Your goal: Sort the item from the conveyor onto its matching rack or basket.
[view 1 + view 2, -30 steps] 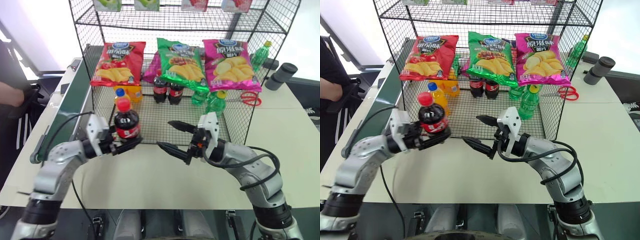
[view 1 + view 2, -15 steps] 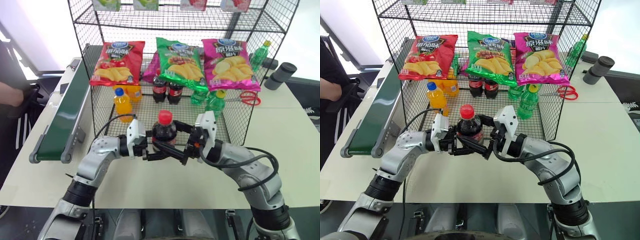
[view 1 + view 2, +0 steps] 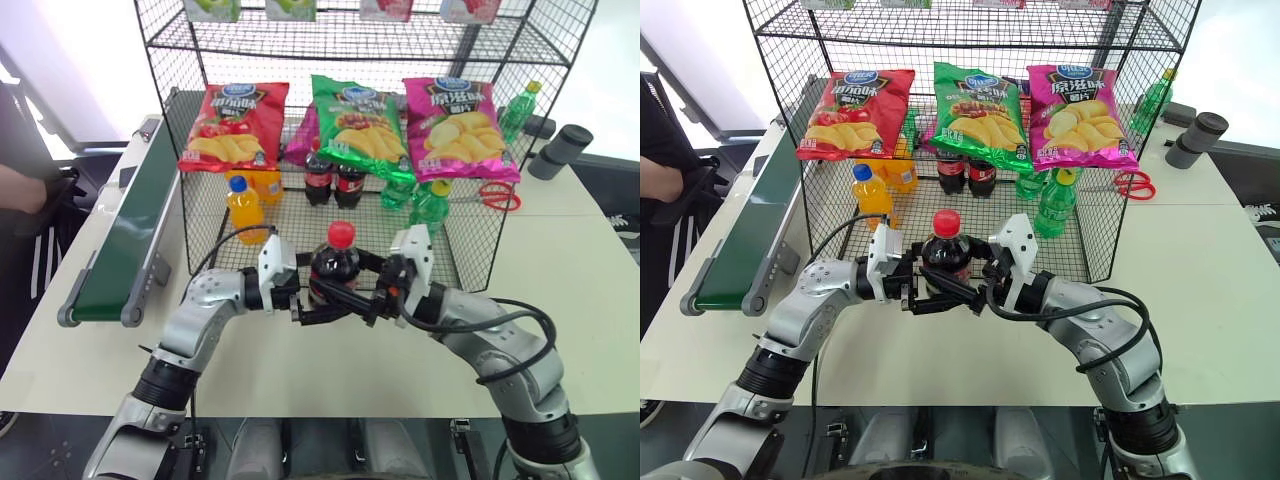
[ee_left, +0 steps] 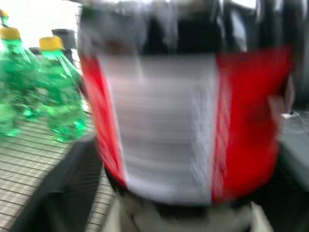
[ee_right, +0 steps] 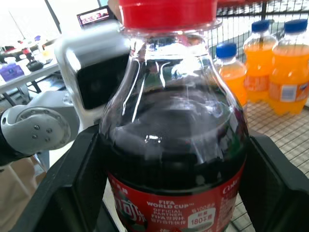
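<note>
The cola bottle [image 3: 335,268], red-capped and upright, hangs above the table in front of the basket, between my two grippers. My right gripper [image 3: 346,282] reaches in from the right and is shut on the bottle's body; in the right wrist view its fingers [image 5: 72,193] press both sides of the bottle [image 5: 174,145]. My left gripper [image 3: 322,302] comes from the left, open, with the bottle's red label [image 4: 193,125] close between its fingers. The dark green conveyor [image 3: 125,225] runs along the left. The black wire rack's low basket [image 3: 290,228] stands just behind.
In the basket stand orange juice bottles [image 3: 243,205], two cola bottles [image 3: 332,180] and green bottles [image 3: 430,205]. Chip bags [image 3: 360,125] hang above them. Red scissors [image 3: 497,197] and a black cylinder [image 3: 562,152] lie right of the rack. A person's arm [image 3: 20,190] is at the far left.
My left gripper carried the cola bottle rightward to the right gripper. The right gripper, open a second ago, has shut on the bottle, and the left gripper has opened.
</note>
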### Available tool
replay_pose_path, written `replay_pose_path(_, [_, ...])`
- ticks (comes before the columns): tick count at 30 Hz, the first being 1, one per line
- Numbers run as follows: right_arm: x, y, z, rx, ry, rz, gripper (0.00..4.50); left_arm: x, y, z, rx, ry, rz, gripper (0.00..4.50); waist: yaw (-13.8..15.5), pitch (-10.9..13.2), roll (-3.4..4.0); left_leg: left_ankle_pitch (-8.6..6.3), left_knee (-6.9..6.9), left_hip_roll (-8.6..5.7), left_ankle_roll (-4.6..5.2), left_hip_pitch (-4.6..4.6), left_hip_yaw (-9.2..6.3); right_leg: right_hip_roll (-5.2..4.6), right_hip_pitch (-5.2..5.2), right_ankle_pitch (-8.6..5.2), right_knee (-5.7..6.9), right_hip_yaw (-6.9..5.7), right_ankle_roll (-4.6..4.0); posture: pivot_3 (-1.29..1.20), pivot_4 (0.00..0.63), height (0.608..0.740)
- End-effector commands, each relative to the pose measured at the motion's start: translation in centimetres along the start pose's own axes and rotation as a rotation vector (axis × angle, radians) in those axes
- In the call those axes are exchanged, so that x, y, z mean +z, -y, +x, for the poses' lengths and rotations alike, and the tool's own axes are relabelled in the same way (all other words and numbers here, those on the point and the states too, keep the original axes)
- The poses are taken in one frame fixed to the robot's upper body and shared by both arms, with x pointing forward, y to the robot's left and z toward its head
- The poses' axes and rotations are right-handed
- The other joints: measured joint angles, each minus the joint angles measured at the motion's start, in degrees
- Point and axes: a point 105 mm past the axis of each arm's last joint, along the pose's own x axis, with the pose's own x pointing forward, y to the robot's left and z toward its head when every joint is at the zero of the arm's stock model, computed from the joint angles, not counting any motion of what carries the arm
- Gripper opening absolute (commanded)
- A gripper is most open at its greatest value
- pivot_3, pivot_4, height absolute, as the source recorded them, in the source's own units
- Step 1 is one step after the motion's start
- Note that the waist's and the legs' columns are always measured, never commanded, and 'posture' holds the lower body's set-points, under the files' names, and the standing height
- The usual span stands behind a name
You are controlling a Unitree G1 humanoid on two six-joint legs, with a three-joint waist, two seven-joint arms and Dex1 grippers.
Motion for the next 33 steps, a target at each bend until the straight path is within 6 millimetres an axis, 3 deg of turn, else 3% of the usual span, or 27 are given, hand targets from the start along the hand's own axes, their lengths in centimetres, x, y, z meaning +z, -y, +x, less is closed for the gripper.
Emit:
replay_pose_path(1, [1.9, 2.3, 0.2, -0.123, 0.084, -0.107, 3.18, -0.1, -0.8, -2.2, 0.1, -0.021, 0.031, 4.42, -0.1, 0.0, 0.0, 0.0, 0.0, 0.0, 0.0, 0.01, 0.01, 0.01, 0.0, 0.0, 0.01, 0.01, 0.0, 0.0, 0.15, 0.74])
replay_pose_path(7, [0.8, 6.6, 0.3, -0.332, 0.091, -0.167, 3.18, -2.8, -2.4, -7.9, 0.428, -0.09, -0.011, 4.42, 0.0, 0.0, 0.0, 0.0, -0.01, 0.03, 0.0, 0.03, 0.03, 0.01, -0.03, 0.0, 0.03, 0.04, 0.0, 0.0, 0.15, 0.74])
replay_pose_path(12, [-0.6, 10.3, 1.7, -0.521, 0.133, -0.195, 3.18, -2.8, -2.5, -10.9, 0.633, -0.058, 0.0, 4.42, -0.2, 0.0, 0.01, 0.02, 0.0, 0.03, -0.04, 0.04, 0.11, -0.06, -0.06, 0.01, 0.1, 0.07, 0.0, 0.0, 0.15, 0.74])
replay_pose_path(16, [-1.0, 11.8, 2.9, -0.581, 0.185, -0.182, 3.18, -2.2, -2.3, -11.3, 0.684, -0.031, -0.003, 4.42, -0.1, 0.0, 0.01, 0.06, -0.01, 0.02, -0.1, 0.05, 0.14, -0.1, -0.09, 0.01, 0.2, 0.09, 0.0, 0.0, 0.15, 0.74])
replay_pose_path(23, [-2.5, 13.1, 6.0, -0.61, 0.199, -0.129, 3.18, -0.9, -1.7, -10.0, 0.684, -0.024, 0.009, 4.42, -0.4, 0.0, 0.01, 0.11, -0.02, 0.02, -0.2, 0.05, 0.15, -0.23, -0.12, 0.01, 0.27, 0.14, 0.0, 0.0, 0.15, 0.74])
replay_pose_path(32, [-3.4, 13.6, 7.0, -0.598, 0.193, -0.113, 3.18, -0.4, -1.6, -9.1, 0.666, -0.036, 0.008, 4.42, -0.6, 0.0, 0.02, 0.16, -0.02, 0.02, -0.29, 0.06, 0.16, -0.27, -0.16, 0.01, 0.39, 0.15, 0.0, 0.0, 0.15, 0.74])
replay_pose_path(33, [-3.4, 13.5, 7.0, -0.591, 0.196, -0.114, 3.66, -0.4, -1.6, -9.1, 0.662, -0.037, 0.008, 4.47, -0.6, 0.0, 0.02, 0.16, -0.02, 0.02, -0.29, 0.06, 0.16, -0.28, -0.17, 0.01, 0.4, 0.15, 0.0, 0.0, 0.15, 0.74])
